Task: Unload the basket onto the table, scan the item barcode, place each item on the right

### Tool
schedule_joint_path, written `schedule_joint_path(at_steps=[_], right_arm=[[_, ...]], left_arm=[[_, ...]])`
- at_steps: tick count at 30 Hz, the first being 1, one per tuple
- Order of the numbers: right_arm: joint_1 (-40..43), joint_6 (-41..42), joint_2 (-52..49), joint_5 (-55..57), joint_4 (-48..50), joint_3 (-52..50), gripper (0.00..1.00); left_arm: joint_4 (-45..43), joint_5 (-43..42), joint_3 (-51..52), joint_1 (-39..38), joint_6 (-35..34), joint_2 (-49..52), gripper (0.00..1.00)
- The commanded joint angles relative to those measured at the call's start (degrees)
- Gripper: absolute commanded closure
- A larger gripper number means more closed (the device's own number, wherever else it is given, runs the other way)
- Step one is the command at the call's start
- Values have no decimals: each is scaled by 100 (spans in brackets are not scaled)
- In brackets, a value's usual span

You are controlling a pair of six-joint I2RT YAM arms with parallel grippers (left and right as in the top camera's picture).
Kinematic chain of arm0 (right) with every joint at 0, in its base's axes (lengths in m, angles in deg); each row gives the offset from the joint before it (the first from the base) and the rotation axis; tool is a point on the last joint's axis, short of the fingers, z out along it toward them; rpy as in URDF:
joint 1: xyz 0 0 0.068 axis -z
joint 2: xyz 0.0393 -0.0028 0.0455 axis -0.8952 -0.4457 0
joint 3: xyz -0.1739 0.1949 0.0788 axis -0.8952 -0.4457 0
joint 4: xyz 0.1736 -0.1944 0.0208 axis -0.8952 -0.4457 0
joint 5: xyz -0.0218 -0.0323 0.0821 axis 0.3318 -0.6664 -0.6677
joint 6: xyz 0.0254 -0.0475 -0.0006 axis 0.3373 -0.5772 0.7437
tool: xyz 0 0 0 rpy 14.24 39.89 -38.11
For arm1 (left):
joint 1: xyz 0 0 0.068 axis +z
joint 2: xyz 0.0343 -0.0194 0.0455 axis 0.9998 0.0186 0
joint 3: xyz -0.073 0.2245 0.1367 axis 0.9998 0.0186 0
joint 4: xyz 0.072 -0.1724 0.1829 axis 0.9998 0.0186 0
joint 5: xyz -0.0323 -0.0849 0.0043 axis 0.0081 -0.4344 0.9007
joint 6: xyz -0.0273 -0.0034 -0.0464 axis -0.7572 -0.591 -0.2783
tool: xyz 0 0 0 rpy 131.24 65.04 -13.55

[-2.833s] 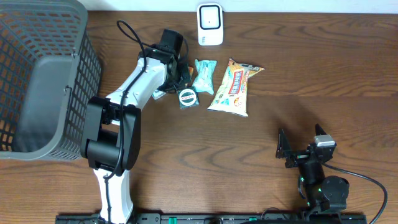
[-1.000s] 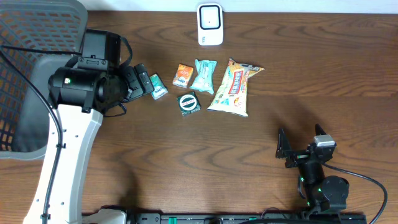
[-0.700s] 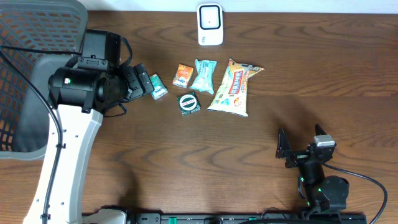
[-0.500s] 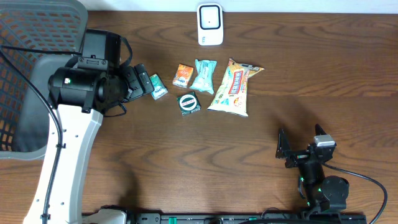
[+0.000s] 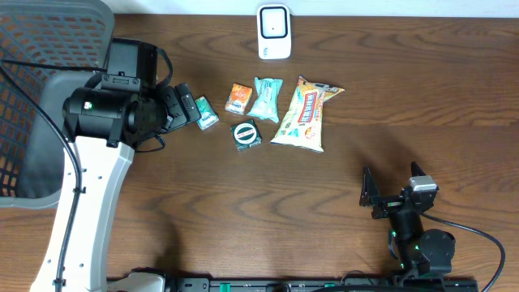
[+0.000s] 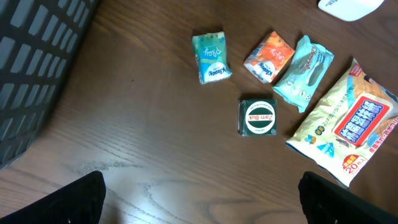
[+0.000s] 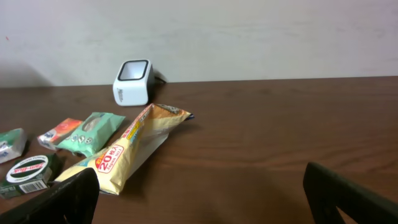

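Several small items lie in a row on the brown table: a green packet (image 5: 206,113) (image 6: 211,57), an orange packet (image 5: 238,97) (image 6: 268,57), a teal packet (image 5: 266,99) (image 6: 303,73), a round-labelled green tin (image 5: 245,135) (image 6: 257,117) and a yellow snack bag (image 5: 306,113) (image 6: 348,121) (image 7: 127,152). The white scanner (image 5: 274,32) (image 7: 132,82) stands behind them at the far edge. My left gripper (image 5: 185,105) (image 6: 202,205) hovers high, left of the green packet, open and empty. My right gripper (image 5: 392,182) (image 7: 199,199) rests open and empty near the front right.
A dark grey mesh basket (image 5: 49,97) (image 6: 31,74) takes up the left side, partly under my left arm. Bare table (image 5: 405,97) lies between the items and my right gripper.
Since the earliest frame my left arm has drawn back left and up from the items, uncovering the orange packet. Over the last second nothing has moved.
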Motion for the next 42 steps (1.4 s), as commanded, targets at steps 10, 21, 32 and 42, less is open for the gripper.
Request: schedule_joint_path(at_steps=[10, 21, 32, 42], right_arm=[[50, 835, 24, -651, 44, -7, 1], [50, 5141, 24, -1902, 1287, -7, 1], [50, 3740, -337, -1038, 4011, 811, 1], [50, 1432, -2800, -2046, 1458, 3456, 1]], left_arm=[[31, 90, -52, 17, 33, -24, 2], [33, 92, -52, 17, 33, -24, 2], [31, 90, -52, 17, 33, -24, 2], [33, 92, -52, 17, 33, -24, 2]])
